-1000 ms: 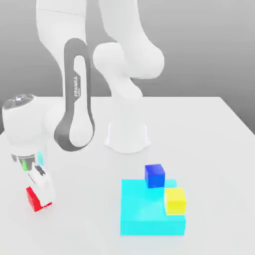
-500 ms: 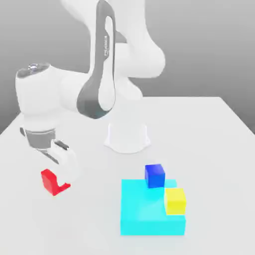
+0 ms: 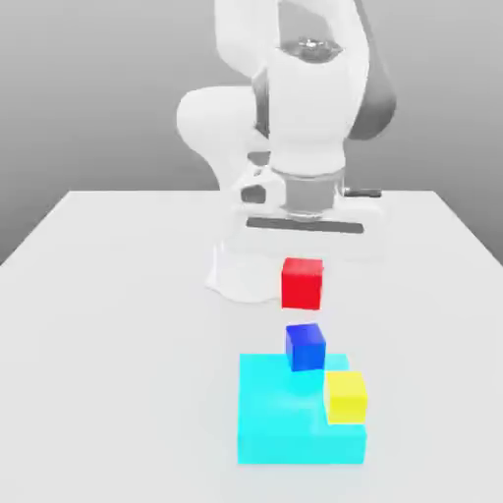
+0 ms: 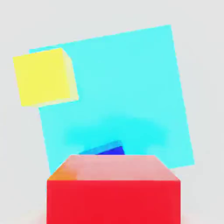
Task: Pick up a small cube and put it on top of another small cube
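On the white table (image 3: 118, 295), toward the exterior view's left, the surface lies bare. Near the middle a flat cyan block (image 3: 285, 422) rests on the table, with the blue cube (image 3: 306, 346) sitting on its far edge. Directly above that cube, apart from it and off the table, hangs the red cube (image 3: 302, 282), pinched in the closed fingers of the gripper (image 3: 303, 260) beneath the white arm (image 3: 309, 118). A little further toward the exterior view's right, the yellow cube (image 3: 346, 396) sits on the cyan block's right edge, close beside the blue cube. In the hand view the red cube (image 4: 113, 192) covers most of the blue cube (image 4: 107, 150).
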Robot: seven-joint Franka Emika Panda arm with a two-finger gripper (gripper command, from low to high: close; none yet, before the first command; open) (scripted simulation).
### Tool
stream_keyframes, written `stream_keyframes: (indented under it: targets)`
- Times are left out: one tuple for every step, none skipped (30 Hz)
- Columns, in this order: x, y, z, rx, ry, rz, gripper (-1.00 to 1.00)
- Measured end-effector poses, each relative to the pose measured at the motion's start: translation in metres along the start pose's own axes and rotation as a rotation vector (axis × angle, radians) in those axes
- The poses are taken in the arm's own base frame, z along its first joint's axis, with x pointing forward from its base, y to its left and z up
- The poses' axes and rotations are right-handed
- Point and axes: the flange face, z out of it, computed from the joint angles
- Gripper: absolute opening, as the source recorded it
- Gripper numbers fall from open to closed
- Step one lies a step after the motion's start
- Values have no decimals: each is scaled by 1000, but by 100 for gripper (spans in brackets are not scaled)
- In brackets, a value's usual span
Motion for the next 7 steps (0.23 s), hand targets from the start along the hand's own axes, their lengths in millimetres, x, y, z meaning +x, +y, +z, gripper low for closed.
stream_keyframes:
  targets:
    - [-1,0,9,-1,2,-2,-100]
    - [-1,0,18,-1,2,-3,-100]
    - [-1,0,27,-1,3,-4,-100]
    - [-2,1,36,-1,3,-5,-100]
    - [-2,1,42,-1,3,-5,100]
    - [-2,1,42,-1,3,-5,100]
    - [-2,1,42,-1,3,-5,100]
